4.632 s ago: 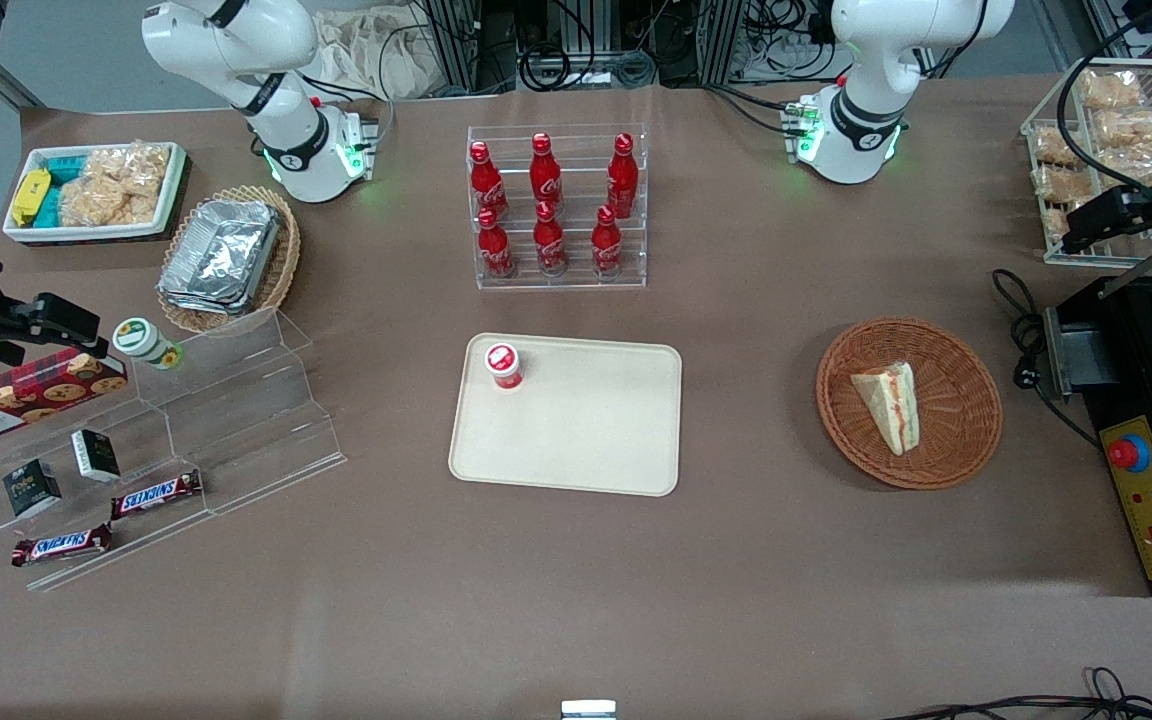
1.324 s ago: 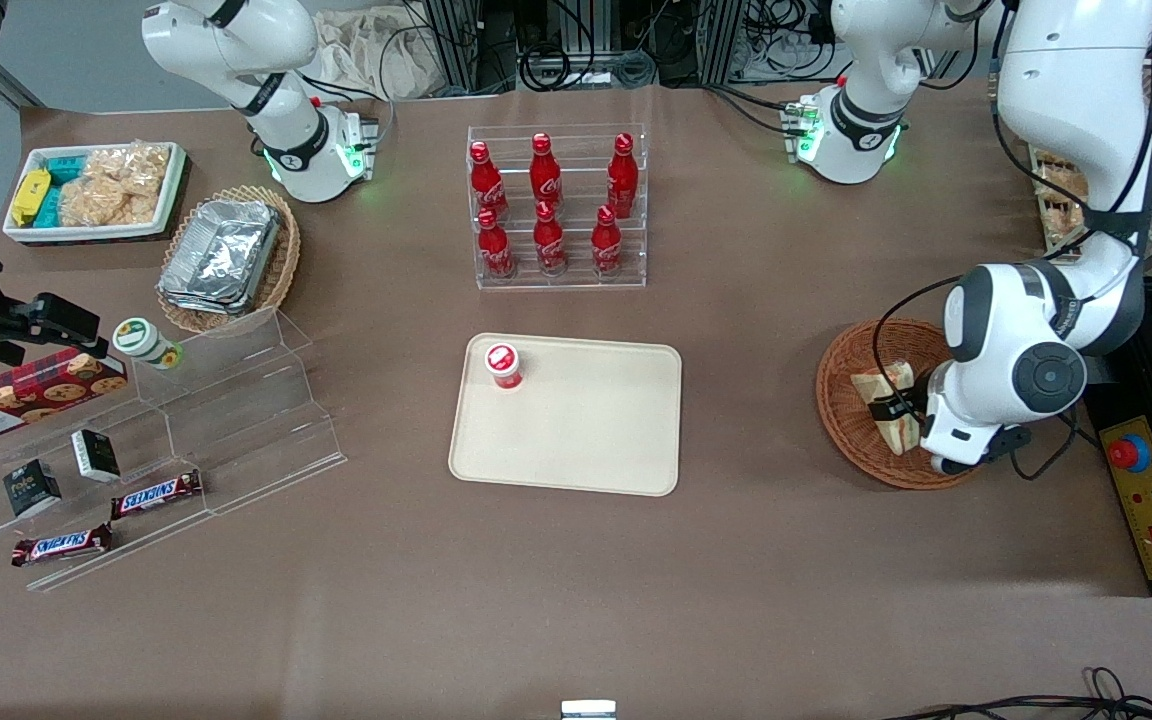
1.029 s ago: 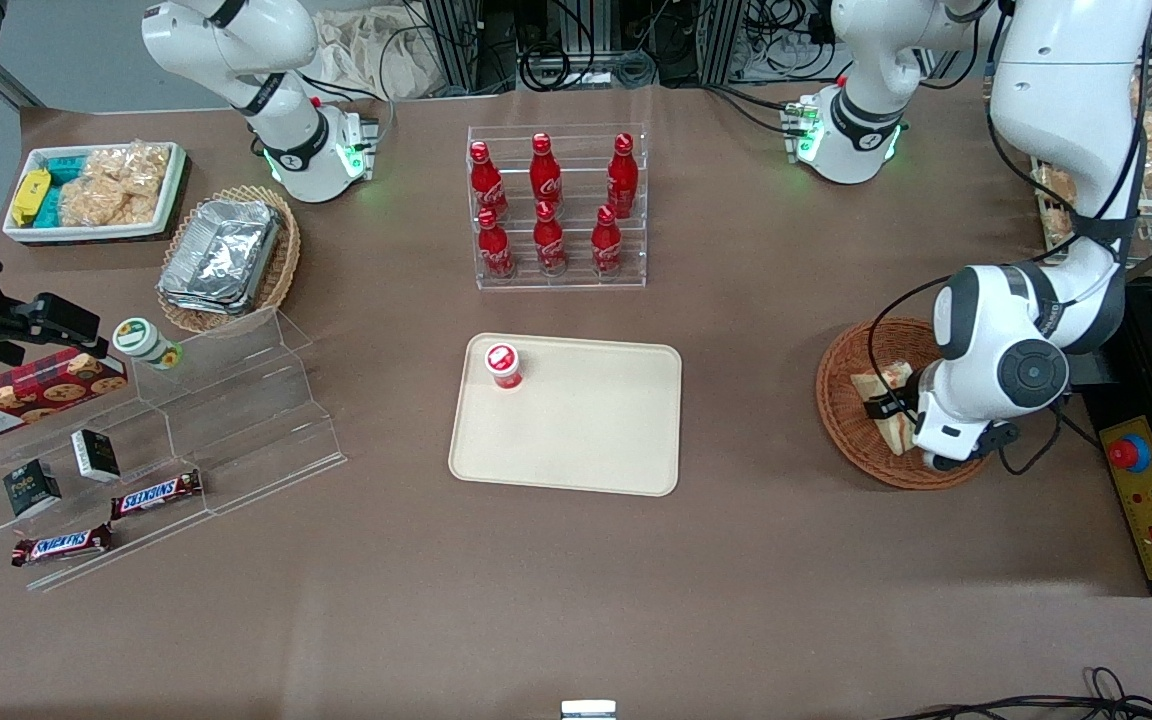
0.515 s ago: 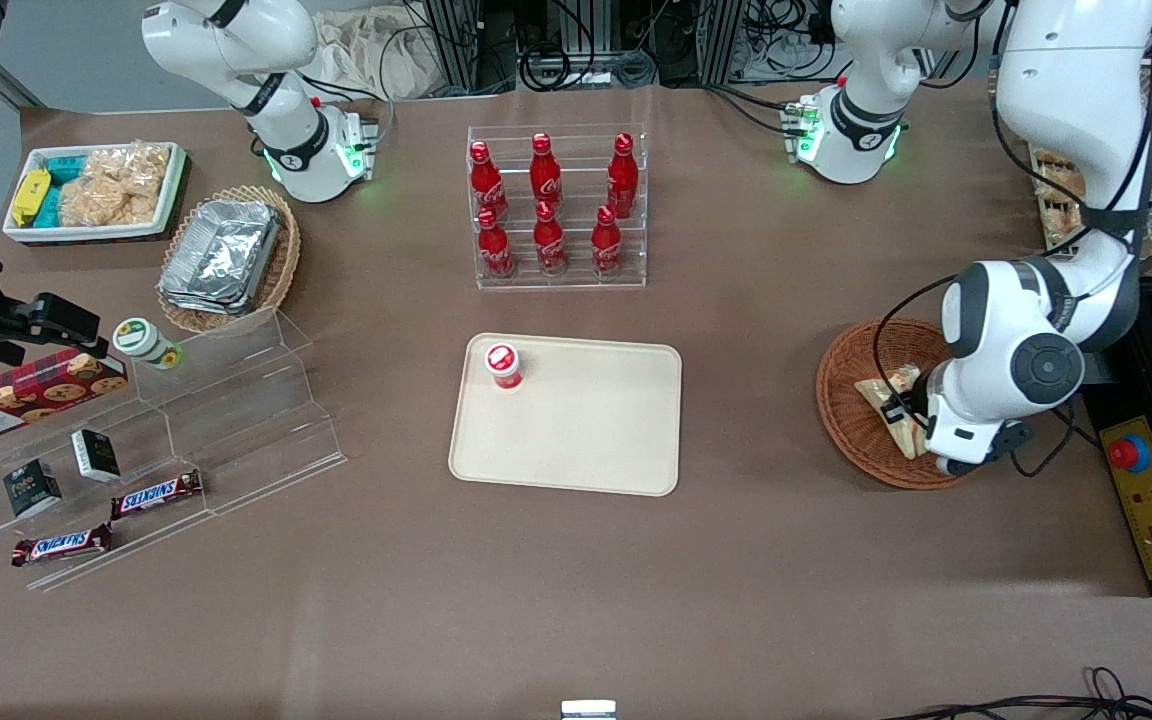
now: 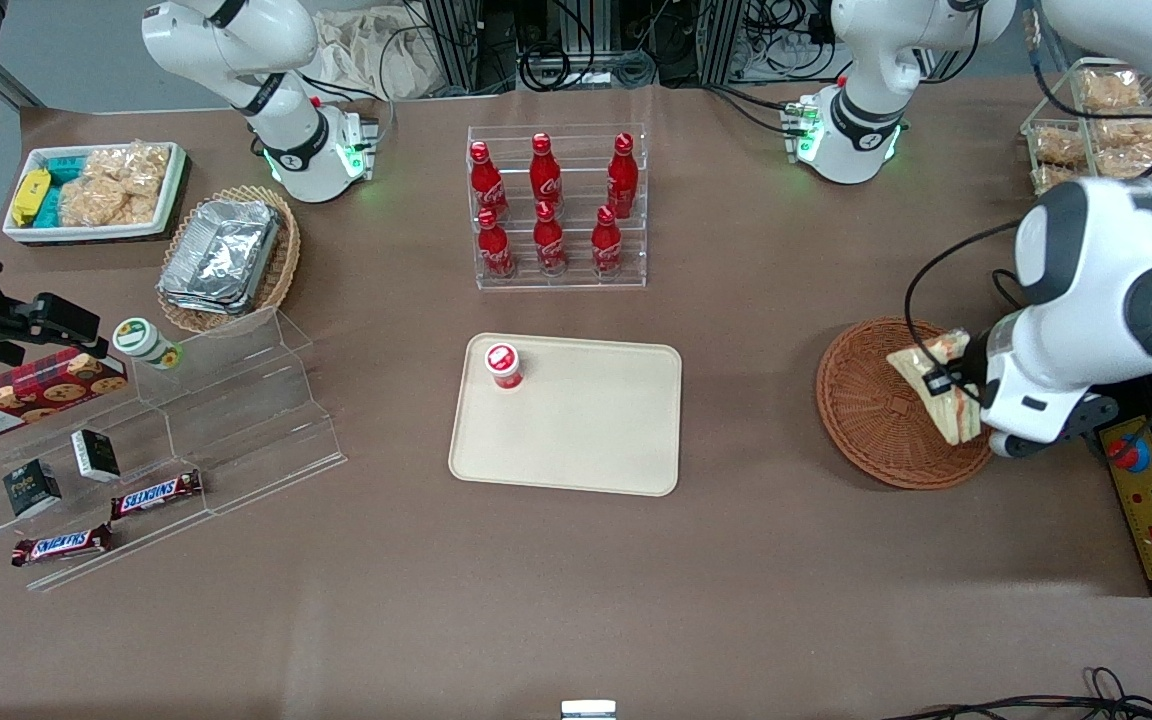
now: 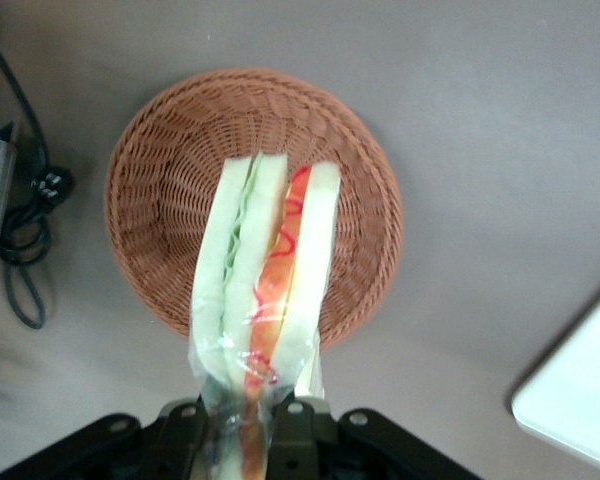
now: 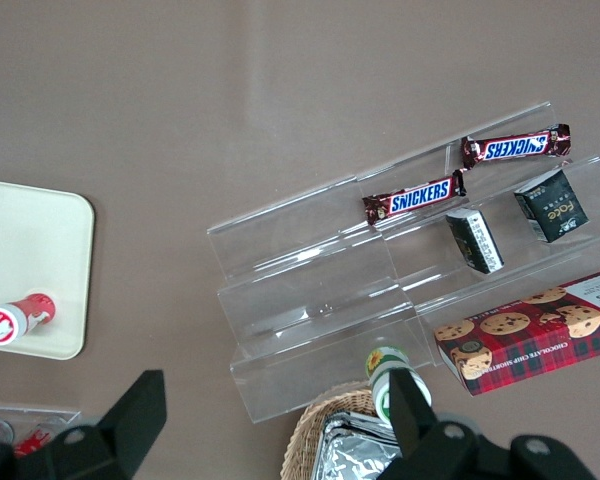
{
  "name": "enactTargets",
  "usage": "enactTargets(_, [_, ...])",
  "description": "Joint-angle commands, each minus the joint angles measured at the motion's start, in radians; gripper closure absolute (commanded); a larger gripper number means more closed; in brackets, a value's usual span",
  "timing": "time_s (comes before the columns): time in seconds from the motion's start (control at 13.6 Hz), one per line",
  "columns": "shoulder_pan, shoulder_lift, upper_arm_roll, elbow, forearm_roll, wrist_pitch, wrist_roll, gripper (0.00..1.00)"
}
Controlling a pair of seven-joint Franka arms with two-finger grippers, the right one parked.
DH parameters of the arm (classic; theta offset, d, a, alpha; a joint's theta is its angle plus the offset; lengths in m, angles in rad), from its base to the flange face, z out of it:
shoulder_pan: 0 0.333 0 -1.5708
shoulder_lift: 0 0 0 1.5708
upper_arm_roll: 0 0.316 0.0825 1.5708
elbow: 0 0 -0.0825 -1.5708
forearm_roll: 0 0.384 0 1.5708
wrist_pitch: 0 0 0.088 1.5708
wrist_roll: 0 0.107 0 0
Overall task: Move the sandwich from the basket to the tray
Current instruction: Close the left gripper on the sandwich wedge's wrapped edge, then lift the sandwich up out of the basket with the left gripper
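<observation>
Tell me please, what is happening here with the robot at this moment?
The working arm's gripper is shut on the sandwich, a plastic-wrapped wedge, and holds it up above the basket, which now has nothing in it. The tray lies nearer the middle of the table, with only a small red-capped bottle lying on one corner. The sandwich has not yet been carried over to the tray.
</observation>
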Motion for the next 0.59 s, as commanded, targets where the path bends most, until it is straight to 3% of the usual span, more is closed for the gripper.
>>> enactTargets(0.0, [-0.006, -0.009, -0.049, 0.131, 0.017, -0.171, 0.013, 0.79])
enactTargets(0.37, [-0.006, -0.051, -0.192, 0.257, 0.020, -0.345, -0.013, 0.79])
enactTargets(0.51, [-0.006, -0.041, -0.281, 0.275, 0.016, -0.347, -0.129, 0.79])
